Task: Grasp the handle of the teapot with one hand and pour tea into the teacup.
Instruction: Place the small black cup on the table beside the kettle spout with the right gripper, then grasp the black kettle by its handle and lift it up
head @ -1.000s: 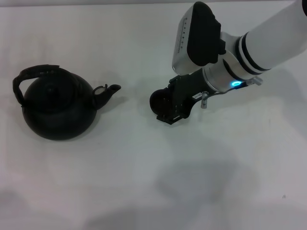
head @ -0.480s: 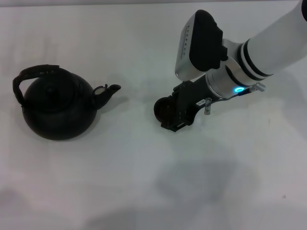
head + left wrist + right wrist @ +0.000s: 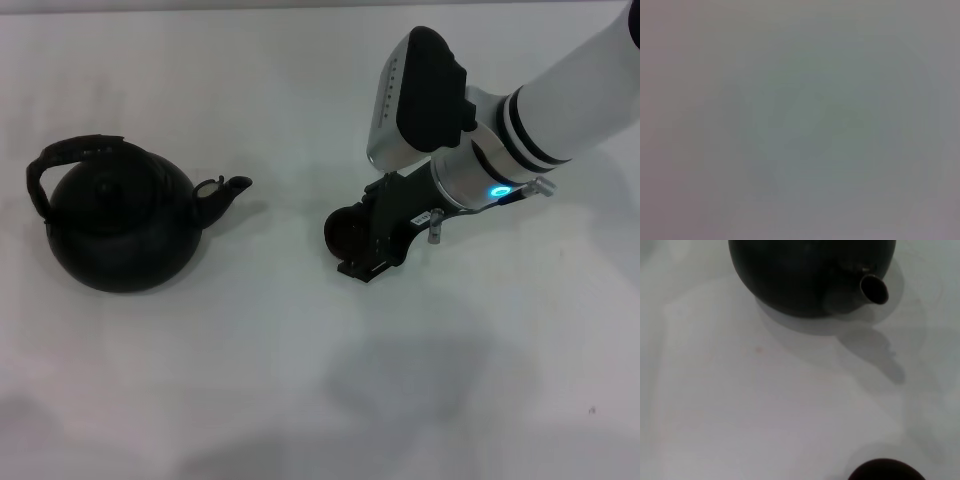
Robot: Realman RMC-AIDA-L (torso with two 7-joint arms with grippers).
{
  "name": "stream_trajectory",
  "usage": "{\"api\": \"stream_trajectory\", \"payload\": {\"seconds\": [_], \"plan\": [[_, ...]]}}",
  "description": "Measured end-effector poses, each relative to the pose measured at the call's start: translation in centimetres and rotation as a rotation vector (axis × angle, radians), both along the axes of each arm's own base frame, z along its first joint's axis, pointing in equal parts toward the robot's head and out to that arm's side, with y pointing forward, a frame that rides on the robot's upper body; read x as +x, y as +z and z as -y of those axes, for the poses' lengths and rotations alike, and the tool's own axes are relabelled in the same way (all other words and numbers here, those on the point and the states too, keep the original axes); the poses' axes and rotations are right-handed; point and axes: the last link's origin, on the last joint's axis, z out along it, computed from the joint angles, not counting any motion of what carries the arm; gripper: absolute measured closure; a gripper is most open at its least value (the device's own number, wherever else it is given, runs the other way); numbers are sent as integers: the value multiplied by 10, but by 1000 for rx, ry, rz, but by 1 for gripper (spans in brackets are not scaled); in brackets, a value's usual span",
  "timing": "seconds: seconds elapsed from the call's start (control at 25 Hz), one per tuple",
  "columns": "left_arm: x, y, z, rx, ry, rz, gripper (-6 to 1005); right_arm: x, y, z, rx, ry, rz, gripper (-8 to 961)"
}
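1. Bench (image 3: 300,400) surface, white and bare toward its near edge, carries both task things farther in, about midway between the near and far edges.
2. Right gripper (image 3: 365,245) hangs low near the bench's middle, a little toward the right edge, with the teacup (image 3: 345,228) right at its tip. Whether the jaws are closed on the cup or parted around it I cannot tell, since the black gripper body hides them; cup and gripper look to be touching.
3. The cup's placement makes sense as a pouring target: it sits on the spout side of the teapot (image 3: 120,225), apart from it, with clear bench between. In the right wrist view only the cup's dark rim (image 3: 886,470) shows, so its contents cannot be judged.
4. The teapot stands upright near the left edge, spout (image 3: 225,192) aimed toward the cup and the handle (image 3: 60,160) arched over the lid, leaning toward the far-left side. Nothing grips it yet. What the pot holds is hidden by its lid.
5. The left gripper is not seen anywhere; its wrist view gives only a featureless grey blur, so the handle grasp looks not yet begun.
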Motion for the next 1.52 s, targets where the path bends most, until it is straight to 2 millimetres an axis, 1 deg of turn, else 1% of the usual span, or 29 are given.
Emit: {"api": "stream_trajectory", "payload": {"seconds": [0.08, 0.28, 0.52, 0.68, 0.8, 0.92, 1.04, 1.12, 1.2, 1.28, 1.36, 1.48, 1.52], "plan": [[-1, 0, 1, 0, 2, 0, 108, -1, 0, 0, 1, -3, -8, 178], [-2, 1, 2, 1, 4, -2, 108, -3, 5, -4, 14, -6, -20, 85], [-2, 2, 2, 3, 4, -4, 108, -4, 15, -9, 16, -30, -44, 85], [-2, 2, 2, 3, 4, -5, 108, -5, 29, -11, -3, -53, -97, 86], [-2, 3, 1, -2, 2, -15, 108, -3, 44, -15, 5, -70, -156, 86], [3, -4, 0, -62, -30, -60, 108, 5, 64, -21, 47, -81, -226, 86], [7, -10, 0, -134, -70, -122, 108, 16, 90, -27, 129, -88, -311, 86], [8, -12, 3, -188, -104, -155, 108, 27, 110, -30, 215, -91, -370, 87], [8, -13, 7, -236, -145, -144, 108, 40, 129, -31, 307, -103, -420, 87], [6, -6, 16, -298, -194, -108, 109, 51, 143, -30, 369, -117, -453, 87], [5, 8, 27, -326, -236, -95, 109, 61, 154, -30, 414, -131, -467, 87], [5, 29, 53, -331, -294, -110, 109, 77, 164, -29, 465, -152, -471, 87], [5, 38, 63, -323, -316, -112, 109, 81, 166, -29, 481, -158, -471, 87]]}}
